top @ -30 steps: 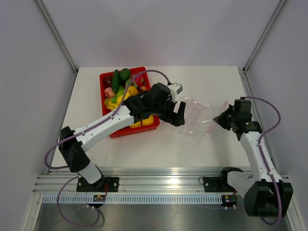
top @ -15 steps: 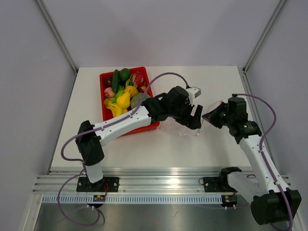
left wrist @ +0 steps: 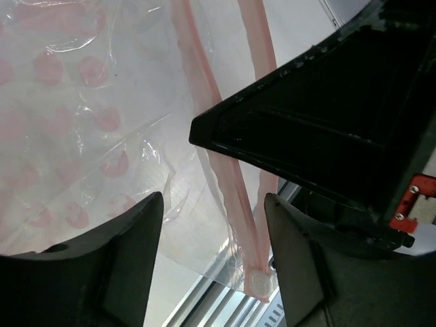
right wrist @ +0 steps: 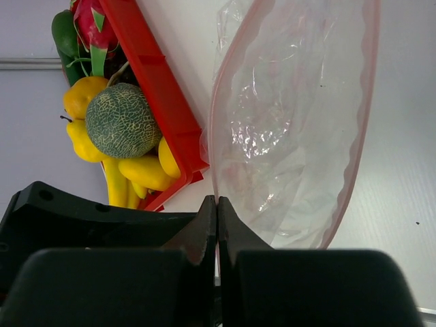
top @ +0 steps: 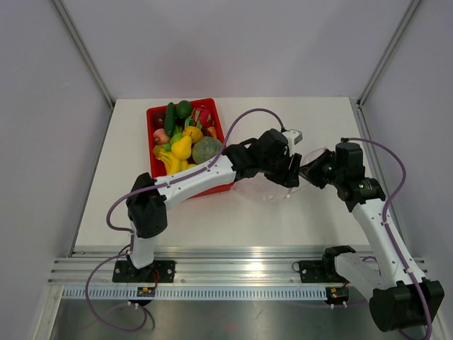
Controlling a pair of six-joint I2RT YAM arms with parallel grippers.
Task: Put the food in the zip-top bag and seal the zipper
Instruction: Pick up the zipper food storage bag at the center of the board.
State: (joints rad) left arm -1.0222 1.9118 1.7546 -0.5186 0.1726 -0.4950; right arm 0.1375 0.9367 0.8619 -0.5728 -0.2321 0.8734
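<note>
The zip-top bag (top: 263, 188) lies right of the red tray, its mouth held open; it also shows in the right wrist view (right wrist: 293, 136). My right gripper (top: 316, 171) is shut on the bag's pink zipper edge (right wrist: 212, 157), the jaws (right wrist: 216, 208) pinched together. My left gripper (top: 287, 170) is open at the bag's mouth, empty, its fingers (left wrist: 102, 272) either side of the zipper (left wrist: 235, 184) without gripping it. The food (top: 180, 138) is piled in the tray, with the netted melon (top: 206, 149) on top, also seen in the right wrist view (right wrist: 122, 120).
The red tray (top: 151, 120) stands at the back left, its corner close to the bag (right wrist: 160, 88). The left arm reaches across the tray's front right corner. The right gripper's black body (left wrist: 327, 116) fills the upper right of the left wrist view.
My left arm swung right from over the tray to the bag's mouth, uncovering the melon. My right gripper moved slightly left, lifting the bag's edge.
</note>
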